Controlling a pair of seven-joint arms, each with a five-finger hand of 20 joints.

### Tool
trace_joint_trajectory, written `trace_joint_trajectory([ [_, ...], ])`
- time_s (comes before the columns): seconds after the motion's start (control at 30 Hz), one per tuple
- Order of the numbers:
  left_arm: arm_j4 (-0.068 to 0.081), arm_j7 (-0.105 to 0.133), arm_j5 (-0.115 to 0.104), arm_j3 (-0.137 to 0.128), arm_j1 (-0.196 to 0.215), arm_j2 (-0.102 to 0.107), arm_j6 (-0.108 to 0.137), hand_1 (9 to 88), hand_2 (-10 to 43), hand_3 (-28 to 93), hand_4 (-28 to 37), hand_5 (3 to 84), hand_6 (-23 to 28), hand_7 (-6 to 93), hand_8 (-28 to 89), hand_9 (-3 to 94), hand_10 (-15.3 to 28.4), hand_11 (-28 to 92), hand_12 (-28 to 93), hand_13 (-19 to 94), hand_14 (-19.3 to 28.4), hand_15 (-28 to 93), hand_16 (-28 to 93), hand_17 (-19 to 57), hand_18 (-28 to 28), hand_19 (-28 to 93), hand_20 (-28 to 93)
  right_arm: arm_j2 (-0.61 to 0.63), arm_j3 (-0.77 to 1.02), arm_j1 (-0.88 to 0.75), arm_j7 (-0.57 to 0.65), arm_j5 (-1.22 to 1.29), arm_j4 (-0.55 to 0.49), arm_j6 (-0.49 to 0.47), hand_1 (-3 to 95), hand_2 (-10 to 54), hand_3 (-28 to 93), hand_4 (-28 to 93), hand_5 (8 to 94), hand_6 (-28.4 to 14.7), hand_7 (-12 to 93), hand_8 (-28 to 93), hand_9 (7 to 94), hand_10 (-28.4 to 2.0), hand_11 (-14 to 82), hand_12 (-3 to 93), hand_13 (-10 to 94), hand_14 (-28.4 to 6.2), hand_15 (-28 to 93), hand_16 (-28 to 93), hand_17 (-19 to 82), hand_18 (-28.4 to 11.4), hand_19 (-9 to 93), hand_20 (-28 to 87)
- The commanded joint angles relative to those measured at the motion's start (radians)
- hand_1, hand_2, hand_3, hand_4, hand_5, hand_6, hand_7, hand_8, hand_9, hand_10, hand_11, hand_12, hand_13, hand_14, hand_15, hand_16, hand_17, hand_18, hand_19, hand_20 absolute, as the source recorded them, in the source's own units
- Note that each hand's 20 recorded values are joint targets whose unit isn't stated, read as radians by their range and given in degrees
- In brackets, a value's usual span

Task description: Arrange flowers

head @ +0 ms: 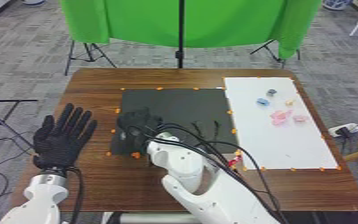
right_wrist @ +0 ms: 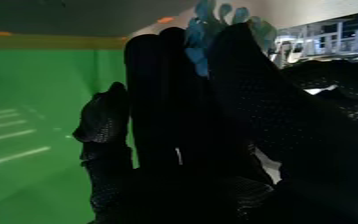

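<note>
In the head view my right hand (head: 138, 124) is over the left part of the dark mat (head: 180, 105). The right wrist view shows a light blue flower (right_wrist: 206, 31) pinched between the thumb and fingers of that hand (right_wrist: 184, 135), its petals spreading past the fingertips. My left hand (head: 64, 135) is raised left of the mat, palm flat and fingers straight, holding nothing. On the white board (head: 269, 142) at the right are pink flowers (head: 280, 117), a small blue piece (head: 262, 102) and a dark bluish piece (head: 271, 92).
Black cables (head: 198, 142) run along my right arm and across the mat. A small red item (head: 235, 161) sits beside that arm. Orange tape marks edge the mat and board. A green cloth (head: 220, 25) hangs behind the brown table (head: 100, 82).
</note>
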Motion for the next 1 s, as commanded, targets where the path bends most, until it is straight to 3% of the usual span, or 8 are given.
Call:
trace_joint_trajectory([
  [0.03,0.005,-0.01,-0.002,0.001,0.013,-0.006,-0.004,30.5,13.9,77,-28.3,44.9,9.0,9.4,-9,38.5,14.6,16,8,27,14.9,28,-6,-6.7,12.9,32,11,-0.003,0.011,-0.002,0.041,0.011,0.001,-0.006,53.7,-9.5,80,-28,54.1,-3.7,25,-17,59.6,-15.6,32.8,19.0,52,-12.8,63,30,29,-23.4,90,44],
  [0.3,0.006,-0.004,0.0,-0.007,0.02,-0.025,-0.018,30.5,14.0,77,-28.3,44.9,9.0,9.5,-9,38.5,14.6,17,8,27,14.9,28,-6,-6.7,12.9,32,11,0.016,0.037,-0.014,0.069,0.054,-0.045,-0.02,52.0,-9.5,82,-28,52.0,-4.0,21,-16,57.7,-16.1,29.0,17.4,51,-13.7,64,28,29,-23.8,90,44],
  [0.5,-0.001,-0.006,-0.001,-0.027,0.051,-0.065,-0.019,30.5,14.0,77,-28.3,44.9,9.0,9.5,-9,38.6,14.7,17,8,27,14.9,28,-6,-6.7,12.9,32,11,0.102,0.169,-0.073,0.12,0.162,-0.189,0.025,47.2,-9.5,86,-28,47.5,-5.4,17,-14,53.4,-17.6,24.5,16.5,49,-15.9,67,20,29,-24.4,90,43],
  [0.57,-0.01,-0.001,0.001,-0.034,0.069,-0.068,-0.02,30.5,14.1,77,-28.3,44.9,9.0,9.5,-9,38.6,14.7,16,8,27,14.9,27,-6,-6.7,12.9,32,11,0.156,0.239,-0.103,0.168,0.193,-0.239,0.044,45.7,-9.5,86,-28,46.2,-5.6,17,-14,51.7,-18.0,22.8,16.1,48,-16.2,67,18,28,-24.4,90,42],
  [0.8,-0.03,0.029,0.0,-0.056,0.109,-0.077,-0.022,30.5,14.0,77,-28.3,44.9,9.1,9.5,-9,38.5,14.6,16,8,27,14.9,27,-6,-6.7,12.9,32,11,0.344,0.499,-0.194,0.341,0.269,-0.277,0.014,43.5,-9.5,85,-28,45.3,-6.5,15,-13,47.9,-19.4,17.5,15.0,44,-16.9,57,12,26,-24.5,87,39],
  [1.0,-0.034,0.04,-0.002,-0.064,0.12,-0.079,-0.019,30.4,14.0,77,-28.3,44.8,9.0,9.4,-9,38.5,14.6,16,9,27,15.0,28,-6,-6.7,13.0,32,11,0.426,0.671,-0.325,0.41,0.275,-0.29,0.007,42.9,-9.5,86,-28,45.5,-6.8,15,-13,44.8,-19.6,14.5,14.2,38,-17.8,44,10,23,-24.1,82,35],
])
